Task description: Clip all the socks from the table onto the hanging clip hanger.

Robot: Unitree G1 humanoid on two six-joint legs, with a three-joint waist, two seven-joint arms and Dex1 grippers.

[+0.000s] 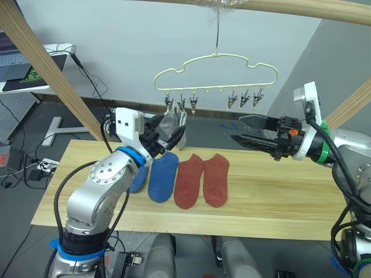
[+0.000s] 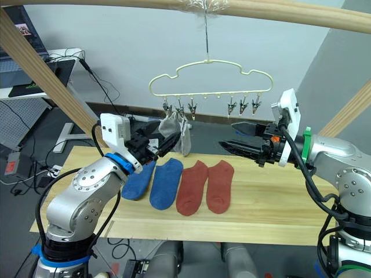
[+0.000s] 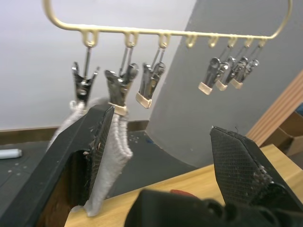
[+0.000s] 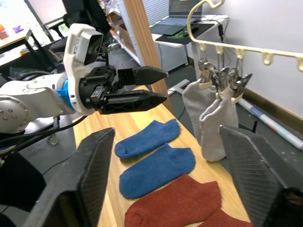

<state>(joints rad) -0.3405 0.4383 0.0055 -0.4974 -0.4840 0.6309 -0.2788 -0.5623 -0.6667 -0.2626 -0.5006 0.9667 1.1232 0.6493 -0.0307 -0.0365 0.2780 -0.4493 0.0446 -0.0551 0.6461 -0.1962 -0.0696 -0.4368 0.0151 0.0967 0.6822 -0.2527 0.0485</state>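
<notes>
left gripper (image 1: 168, 139): fingers spread, holding nothing, just beside two grey socks (image 1: 173, 128) clipped to the clip hanger (image 1: 215, 72) | right gripper (image 1: 239, 131): fingers apart, empty | below both grippers: two blue socks (image 1: 163, 176), two rust-red socks (image 1: 203, 179) flat on table (image 1: 278, 197)

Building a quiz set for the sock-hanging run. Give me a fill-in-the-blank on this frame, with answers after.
1. The two socks already hanging from the clip hanger are light ____.
2. ____ socks lie flat on the table.
3. The rust-red socks lie to the robot's ____ of the blue socks.
4. Both the left gripper and the right gripper have their fingers ____.

Answers: grey; four; right; open
</notes>
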